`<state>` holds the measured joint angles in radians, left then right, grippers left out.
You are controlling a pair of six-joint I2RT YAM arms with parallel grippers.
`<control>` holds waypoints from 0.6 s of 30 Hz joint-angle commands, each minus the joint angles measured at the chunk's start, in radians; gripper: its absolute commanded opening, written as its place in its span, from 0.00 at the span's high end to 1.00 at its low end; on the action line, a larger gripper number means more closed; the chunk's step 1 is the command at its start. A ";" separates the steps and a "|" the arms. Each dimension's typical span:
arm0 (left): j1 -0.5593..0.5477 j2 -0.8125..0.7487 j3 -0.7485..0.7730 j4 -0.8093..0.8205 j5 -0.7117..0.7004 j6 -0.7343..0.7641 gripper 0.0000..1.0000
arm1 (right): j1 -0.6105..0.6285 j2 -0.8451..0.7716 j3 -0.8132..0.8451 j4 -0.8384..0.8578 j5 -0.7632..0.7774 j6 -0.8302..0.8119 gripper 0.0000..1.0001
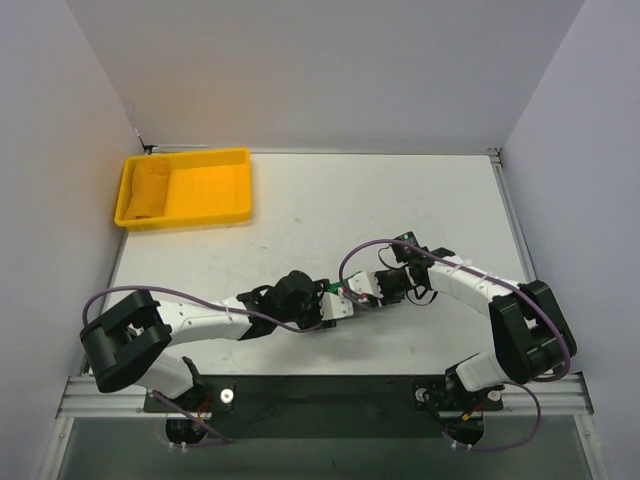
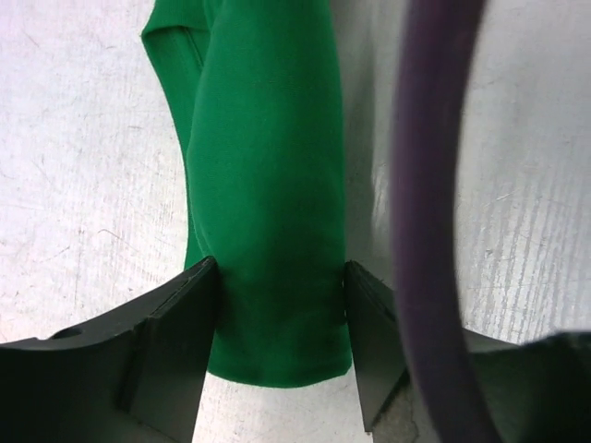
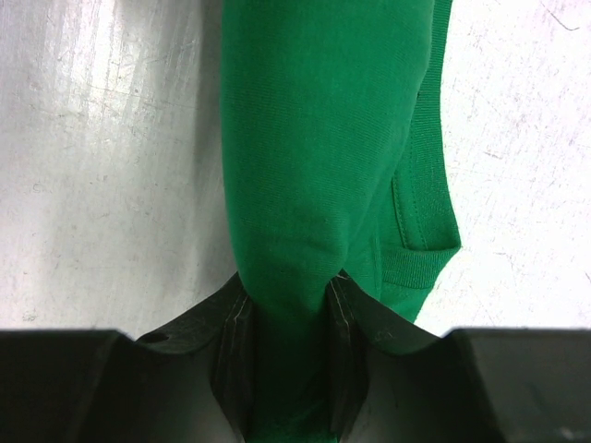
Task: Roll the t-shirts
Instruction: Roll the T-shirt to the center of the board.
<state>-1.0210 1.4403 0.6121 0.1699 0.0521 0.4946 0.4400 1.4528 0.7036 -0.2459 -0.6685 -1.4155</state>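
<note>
Green t-shirt point(image 2: 268, 185), a soft, light roll apt to unroll unless held at both ends, lies near the middle of the surface point(image 1: 400, 200); right jaws pinch one end, left jaws clasp the other.

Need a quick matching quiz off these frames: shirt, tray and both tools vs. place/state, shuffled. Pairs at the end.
Things:
1. green t-shirt
2. yellow tray
3. left tool
4. right tool

Place or state:
a. far-left part of the table
b. rolled, gripped at both ends
c. jaws narrow, fabric pinched thin
d. jaws wide, pressed on either side of the thick roll

Pairs: 1-b, 2-a, 3-d, 4-c
</note>
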 commanded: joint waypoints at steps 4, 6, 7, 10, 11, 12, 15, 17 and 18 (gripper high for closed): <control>0.001 0.026 0.032 0.036 -0.014 0.022 0.31 | 0.006 0.035 0.002 -0.058 0.027 0.033 0.83; -0.004 0.035 0.037 0.037 -0.014 0.025 0.28 | 0.008 0.038 0.007 -0.058 0.027 0.039 0.83; -0.007 0.045 0.038 0.036 -0.017 0.027 0.26 | 0.006 0.040 0.007 -0.058 0.027 0.041 0.83; -0.014 0.069 0.054 0.028 -0.024 0.027 0.26 | 0.006 0.043 0.010 -0.058 0.026 0.046 0.83; -0.013 0.075 0.066 0.016 -0.017 0.027 0.30 | 0.005 0.046 0.013 -0.058 0.026 0.050 0.83; -0.013 0.080 0.070 0.008 -0.005 0.028 0.34 | 0.006 0.046 0.016 -0.059 0.026 0.052 0.83; -0.010 0.086 0.095 -0.055 0.058 0.047 0.58 | 0.008 0.047 0.020 -0.072 0.027 0.050 0.83; 0.007 0.081 0.110 -0.116 0.115 0.032 0.87 | 0.008 0.049 0.030 -0.096 0.024 0.043 0.83; 0.018 0.077 0.121 -0.134 0.130 0.025 0.92 | 0.006 0.050 0.048 -0.127 0.024 0.044 0.83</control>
<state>-1.0222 1.5215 0.6704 0.1345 0.0872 0.5220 0.4404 1.4704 0.7219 -0.2543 -0.6682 -1.3876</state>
